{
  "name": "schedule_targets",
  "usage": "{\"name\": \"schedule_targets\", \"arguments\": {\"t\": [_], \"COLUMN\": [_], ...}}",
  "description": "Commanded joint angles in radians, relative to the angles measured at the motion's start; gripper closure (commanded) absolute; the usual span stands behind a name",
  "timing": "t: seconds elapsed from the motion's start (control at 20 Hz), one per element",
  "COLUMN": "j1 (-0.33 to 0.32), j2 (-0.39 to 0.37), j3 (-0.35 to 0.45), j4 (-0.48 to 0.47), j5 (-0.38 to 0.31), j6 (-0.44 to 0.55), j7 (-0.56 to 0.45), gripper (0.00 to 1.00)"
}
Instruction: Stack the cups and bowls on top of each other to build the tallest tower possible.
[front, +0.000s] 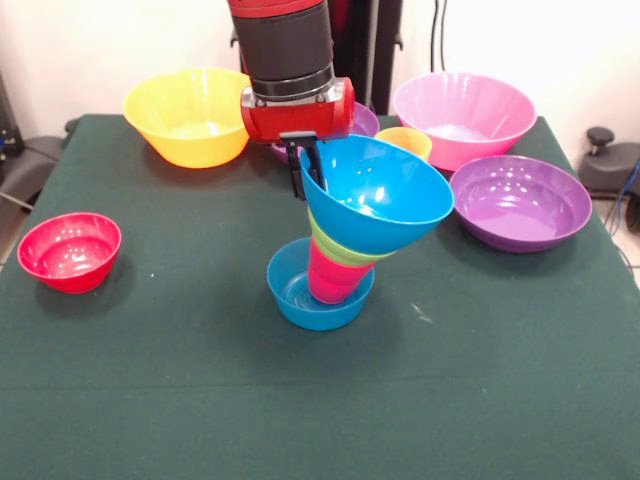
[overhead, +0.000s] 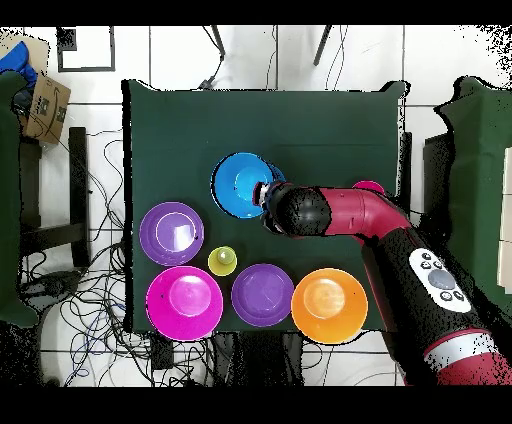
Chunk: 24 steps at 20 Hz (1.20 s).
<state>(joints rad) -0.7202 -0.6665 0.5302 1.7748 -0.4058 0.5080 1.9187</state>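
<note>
1. While the red and black arm (front: 285, 50) comes down from the top of the front view, the green table (front: 150, 400) spreads under everything as the widest thing shown.
2. Next in size, the large pink bowl (front: 465, 115) and the large yellow bowl (front: 190, 115) stand at the far corners of the table, either side of the arm.
3. One medium purple bowl (front: 520, 202) sits upright just in front of the pink bowl; a second purple bowl (overhead: 263, 294) is mostly hidden behind the arm in the front view and shows plainly from overhead, between the pink and yellow bowls.
4. Near the table's middle stands the tower (front: 335, 255). Its top piece, the medium blue bowl (front: 385, 195), is tipped so its opening faces the camera's upper right.
5. Under that sit a lime green bowl (front: 330, 250) and a red cup (front: 330, 280), leaning, with the cup standing inside the small blue bowl (front: 300, 300) at the base.
6. A small red bowl (front: 70, 252) sits alone, well apart, at the left edge.
7. Between the far bowls, a yellow cup (front: 405, 142) stands upright.
8. Smallest, the gripper (front: 310, 165): its dark fingers are clamped over the left rim of the medium blue bowl.
</note>
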Motion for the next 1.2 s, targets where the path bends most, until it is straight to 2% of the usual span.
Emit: {"name": "schedule_targets", "arguments": {"t": [0.05,0.7,1.05,1.2], "j1": [-0.013,-0.065,-0.047,-0.055], "j2": [0.093,0.104,0.031,0.026], "j3": [0.062,0.101,0.042,0.039], "j4": [0.054,0.064,0.059,0.049], "j5": [-0.013,-0.044,-0.085,-0.091], "j6": [-0.003,-0.006,0.054,0.074], "j7": [-0.063,-0.076,-0.075,-0.094], "gripper": [1.0,1.0,1.0,1.0]}}
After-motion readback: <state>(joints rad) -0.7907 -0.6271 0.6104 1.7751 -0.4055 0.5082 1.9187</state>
